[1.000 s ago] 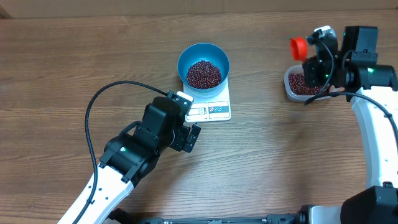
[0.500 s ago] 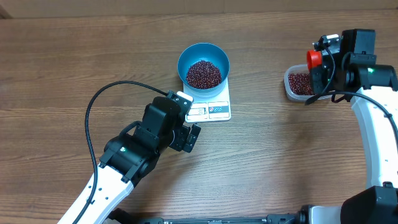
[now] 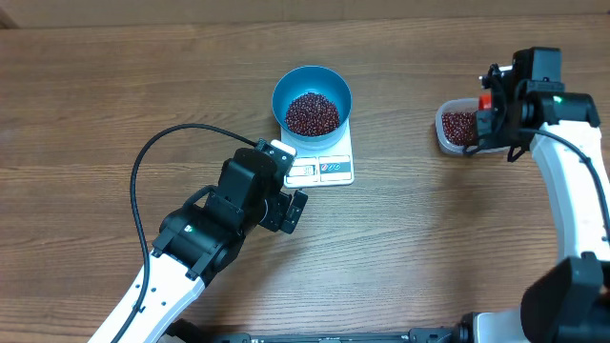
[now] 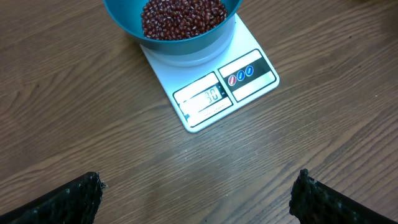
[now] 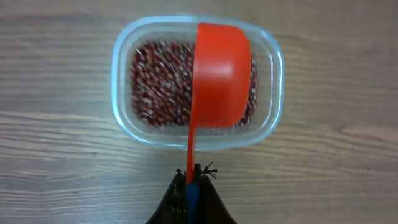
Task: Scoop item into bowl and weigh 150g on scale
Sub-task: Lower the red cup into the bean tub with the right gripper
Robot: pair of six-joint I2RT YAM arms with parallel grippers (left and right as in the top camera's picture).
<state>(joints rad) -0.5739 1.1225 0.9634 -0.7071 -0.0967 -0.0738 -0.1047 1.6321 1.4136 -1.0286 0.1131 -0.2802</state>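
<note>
The small dark red-maroon beans sit in two places. One heap fills the bottom of the deep round blue bowl, and the rest lie in the clear rounded-rectangular plastic tub, well apart to the right on the brown wooden table. The bowl stands on the flat white rectangular kitchen scale, toward its far end, which leaves the grey display window and the blue-marked buttons uncovered so the weight can be read. The digits look like they end in thirty, but they are too small to read for certain. The left gripper hovers near the scale's display edge with its jaws spread wide and nothing between them. Judging by that pose, it is parked clear of the platform so it adds no weight, while its camera looks onto the readout. The right gripper is clenched on the thin handle of a red plastic scoop. The scoop's cup reaches out over the right half of the tub, directly above the beans there. No beans show on the face of the cup that is visible, and I cannot tell whether that face is the hollow or the back. Holding the very end of the handle keeps the fingers out of the tub and lets the cup reach the supply. The scoop's position suggests another portion is about to be taken. The bowl probably needs only a small top-up, and an overfull scoop could overshoot the target.
</note>
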